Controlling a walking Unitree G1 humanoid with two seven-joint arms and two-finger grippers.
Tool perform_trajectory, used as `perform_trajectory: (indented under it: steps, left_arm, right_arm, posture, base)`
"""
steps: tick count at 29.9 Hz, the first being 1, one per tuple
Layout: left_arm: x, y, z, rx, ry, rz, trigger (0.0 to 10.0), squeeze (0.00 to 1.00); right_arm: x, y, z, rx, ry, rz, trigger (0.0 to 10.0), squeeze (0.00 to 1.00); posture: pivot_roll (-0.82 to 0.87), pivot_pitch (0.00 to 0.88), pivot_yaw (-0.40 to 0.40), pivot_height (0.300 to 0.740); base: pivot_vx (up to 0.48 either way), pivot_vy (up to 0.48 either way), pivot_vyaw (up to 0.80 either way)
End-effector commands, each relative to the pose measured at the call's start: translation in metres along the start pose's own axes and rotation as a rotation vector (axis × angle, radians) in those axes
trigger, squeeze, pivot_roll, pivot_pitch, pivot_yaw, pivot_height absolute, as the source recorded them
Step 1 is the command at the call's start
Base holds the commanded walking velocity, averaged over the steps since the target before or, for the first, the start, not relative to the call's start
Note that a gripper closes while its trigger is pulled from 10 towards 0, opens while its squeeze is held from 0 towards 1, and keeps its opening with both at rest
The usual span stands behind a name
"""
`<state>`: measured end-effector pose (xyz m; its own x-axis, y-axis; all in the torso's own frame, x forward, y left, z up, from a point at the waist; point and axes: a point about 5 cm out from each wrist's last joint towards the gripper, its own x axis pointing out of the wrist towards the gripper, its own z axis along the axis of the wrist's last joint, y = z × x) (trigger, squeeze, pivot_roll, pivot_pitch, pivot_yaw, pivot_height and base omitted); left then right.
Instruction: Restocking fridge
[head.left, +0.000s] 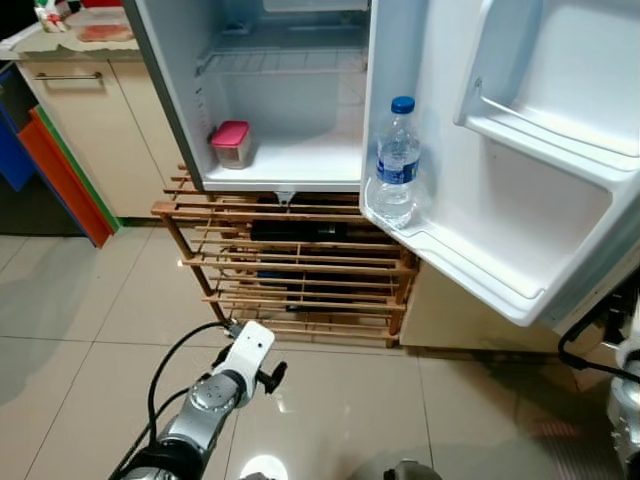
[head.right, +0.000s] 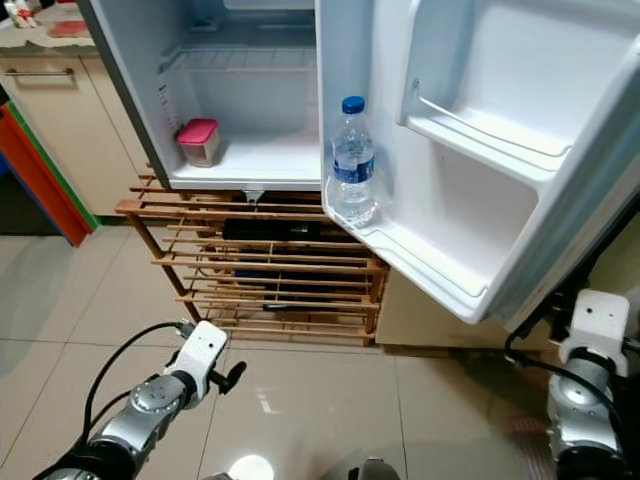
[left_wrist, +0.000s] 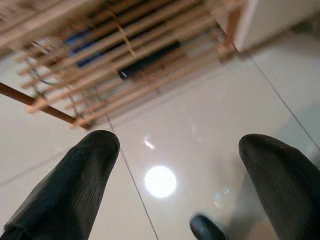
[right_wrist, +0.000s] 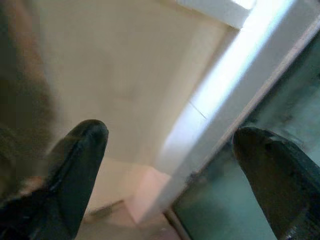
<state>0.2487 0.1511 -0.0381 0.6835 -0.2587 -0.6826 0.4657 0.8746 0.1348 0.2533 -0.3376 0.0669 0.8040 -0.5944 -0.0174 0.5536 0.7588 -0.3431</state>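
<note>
Upright, water bottle (head.left: 397, 160) on door shelf (head.left: 470, 270)

Both eye views look forward and down from the head, sharing the open fridge (head.left: 290, 110), its door (head.right: 480, 180) and the rack (head.left: 290, 270). The left wrist view faces the floor (left_wrist: 200, 130) closely; the right wrist view sits near the door's edge (right_wrist: 235, 90).

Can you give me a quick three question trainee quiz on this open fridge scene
1. True or false: the water bottle stands upright in the fridge door's lower shelf.
2. What sits inside the fridge compartment?
A. a pink-lidded container
B. a milk carton
C. a bowl of fruit
3. Fill in: the fridge rests on a wooden ____.

Key:
1. True.
2. A, the pink-lidded container sits at the left.
3. Rack, the slatted wooden rack.
</note>
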Motion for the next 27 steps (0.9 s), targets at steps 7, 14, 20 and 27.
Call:
perform_trajectory:
  steps: [7,14,20,27]
  left_arm:
    - [-0.006,-0.002,-0.041,0.040,0.252,-0.035,10.0,0.00]
    - [-0.015,0.003,-0.063,0.066,0.369,-0.029,10.0,0.00]
    - [-0.018,0.000,-0.074,0.091,0.425,-0.037,10.0,0.00]
    - [-0.020,0.009,-0.073,0.102,0.405,-0.045,10.0,0.00]
  right_arm:
    - [-0.011,0.061,0.064,0.232,-0.248,0.320,10.0,0.00]
    - [-0.039,0.088,0.077,0.320,-0.258,0.545,10.0,0.00]
    - [-0.077,0.113,0.086,0.395,-0.183,0.890,10.0,0.00]
    - [-0.130,0.122,0.074,0.502,0.099,1.348,10.0,0.00]
  posture:
    - [-0.05,0.035,0.049,0.710]
    - [-0.06,0.038,0.051,0.710]
    - [-0.07,0.041,0.050,0.710]
    - [-0.07,0.043,0.044,0.710]
  base:
    - [0.000,0.000,0.00]
    - [0.000,0.000,0.00]
    - [0.000,0.000,0.00]
    - [0.000,0.000,0.00]
